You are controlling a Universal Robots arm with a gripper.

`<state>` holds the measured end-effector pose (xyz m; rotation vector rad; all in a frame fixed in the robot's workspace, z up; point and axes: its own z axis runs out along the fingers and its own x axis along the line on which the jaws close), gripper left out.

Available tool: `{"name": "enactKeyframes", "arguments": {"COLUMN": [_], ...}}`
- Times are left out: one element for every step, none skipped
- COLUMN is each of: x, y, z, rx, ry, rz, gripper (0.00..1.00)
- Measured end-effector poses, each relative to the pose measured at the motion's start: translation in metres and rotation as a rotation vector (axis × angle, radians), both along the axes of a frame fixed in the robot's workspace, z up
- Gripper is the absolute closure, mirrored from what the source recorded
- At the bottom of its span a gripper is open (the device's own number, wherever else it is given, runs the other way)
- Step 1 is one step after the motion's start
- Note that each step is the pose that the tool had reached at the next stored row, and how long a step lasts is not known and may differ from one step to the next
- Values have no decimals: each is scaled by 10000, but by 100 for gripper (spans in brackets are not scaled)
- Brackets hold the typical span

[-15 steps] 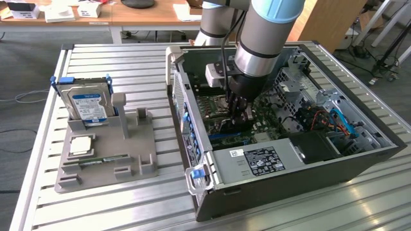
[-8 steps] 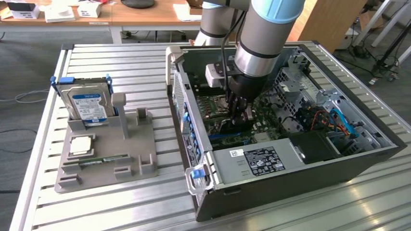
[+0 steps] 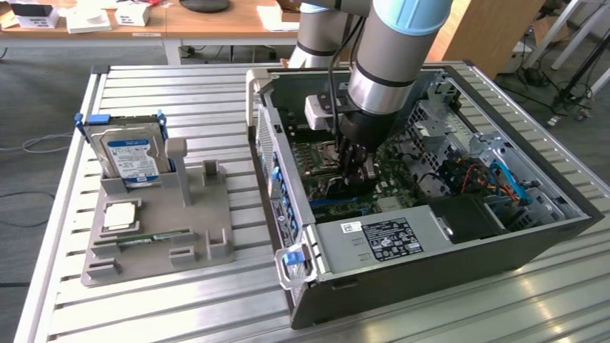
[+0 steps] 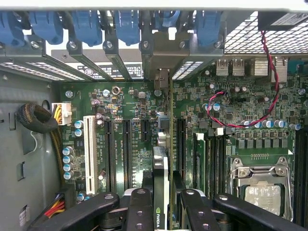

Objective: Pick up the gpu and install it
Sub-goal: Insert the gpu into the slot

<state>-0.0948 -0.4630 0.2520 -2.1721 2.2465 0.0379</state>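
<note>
The gpu (image 4: 161, 168) appears edge-on in the wrist view, a thin dark card with a metallic edge. It stands upright over the green motherboard (image 4: 130, 103), running toward the rear bracket openings of the case. My gripper (image 4: 162, 211) is shut on it, with a black finger (image 4: 139, 207) pressed against each face. The card lies along a line between two long black expansion slots (image 4: 126, 149); I cannot tell whether its edge sits in a slot. In the exterior view my gripper (image 3: 355, 168) reaches down inside the open computer case (image 3: 429, 264), with the dark gpu (image 3: 341, 187) below it.
A grey holder stand (image 3: 176, 229) sits at the exterior view's left, carrying a hard drive (image 3: 128, 153) with a blue-white label, a slim green memory stick (image 3: 143, 238) and a small square chip (image 3: 120, 214). Blue clips (image 4: 127, 26), a red-black wire (image 4: 240, 120) and the CPU socket (image 4: 262, 185) surround the card.
</note>
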Motion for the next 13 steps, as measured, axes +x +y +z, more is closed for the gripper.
{"name": "enactKeyframes", "arguments": {"x": [0, 0, 0, -1, -2, -3, -4, -5, -6, -7, -8, -9, -9], "y": [0, 0, 0, 0, 0, 0, 1, 0, 0, 0, 0, 0, 0], "z": [0, 0, 0, 0, 0, -1, -1, -1, -1, 0, 0, 0, 0], "rx": [0, 0, 0, 0, 1, 1, 2, 2, 2, 1, 1, 1, 1], "ry": [0, 0, 0, 0, 0, -3, -4, -5, -6, -7, -8, -9, -10], "rz": [0, 0, 0, -1, -1, 0, 1, 1, 2, 2, 2, 2, 3], "gripper": [73, 73, 73, 73, 73, 73, 73, 73, 73, 73, 73, 73, 73]}}
